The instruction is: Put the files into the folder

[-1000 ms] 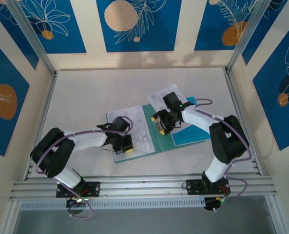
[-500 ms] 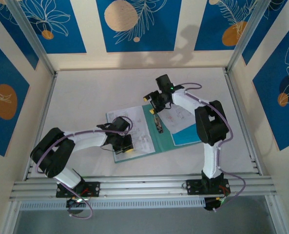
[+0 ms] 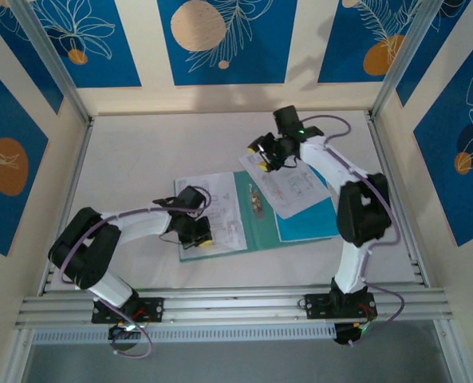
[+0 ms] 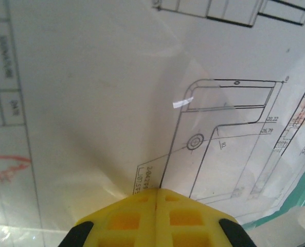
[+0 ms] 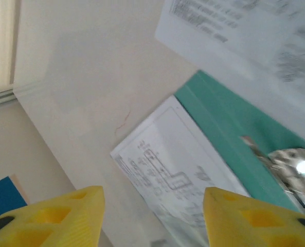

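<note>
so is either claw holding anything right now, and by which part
Nothing is held. The left claw is shut and empty, its tips apparently pressing down on a printed sheet. The right claw is open with nothing between its fingers.

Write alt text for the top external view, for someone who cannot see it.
The shut left pincer rests on printed sheets lying on the left half of a teal folder. The right pincer, jaws apart, hovers at the far corner of another printed sheet, which overlaps a cyan sheet on the right.
</note>
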`<state>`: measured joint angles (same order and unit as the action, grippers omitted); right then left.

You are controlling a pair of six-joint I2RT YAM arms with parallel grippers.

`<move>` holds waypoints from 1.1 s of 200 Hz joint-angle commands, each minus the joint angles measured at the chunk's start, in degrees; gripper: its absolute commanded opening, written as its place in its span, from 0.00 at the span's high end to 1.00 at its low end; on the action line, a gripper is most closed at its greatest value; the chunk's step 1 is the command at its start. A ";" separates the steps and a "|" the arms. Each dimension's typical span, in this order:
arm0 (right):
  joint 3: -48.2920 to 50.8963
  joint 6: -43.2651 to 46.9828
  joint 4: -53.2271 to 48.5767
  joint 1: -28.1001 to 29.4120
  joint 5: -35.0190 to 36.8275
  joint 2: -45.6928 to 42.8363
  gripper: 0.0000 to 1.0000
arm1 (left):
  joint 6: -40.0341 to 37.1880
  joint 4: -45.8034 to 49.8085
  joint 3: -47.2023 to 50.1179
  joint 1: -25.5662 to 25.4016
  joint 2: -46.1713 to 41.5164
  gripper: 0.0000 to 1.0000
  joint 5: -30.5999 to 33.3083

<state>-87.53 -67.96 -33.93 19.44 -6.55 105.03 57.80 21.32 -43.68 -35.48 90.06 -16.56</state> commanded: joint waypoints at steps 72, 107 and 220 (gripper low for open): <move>24.21 7.78 -5.84 -11.80 3.35 -13.58 0.65 | -3.73 13.39 -8.06 -0.32 -0.90 0.90 7.70; 20.44 8.67 -6.10 -11.75 3.11 -7.21 0.68 | -5.04 10.03 -16.10 -7.27 1.49 0.74 5.51; 18.04 7.62 -7.23 -13.99 2.15 1.73 0.70 | -8.91 4.05 -44.00 -22.00 31.37 0.88 -0.86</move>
<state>-68.55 -60.05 -39.07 5.91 -3.22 105.80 48.64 23.33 -86.39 -57.82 118.78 -18.22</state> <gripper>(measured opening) 0.303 0.151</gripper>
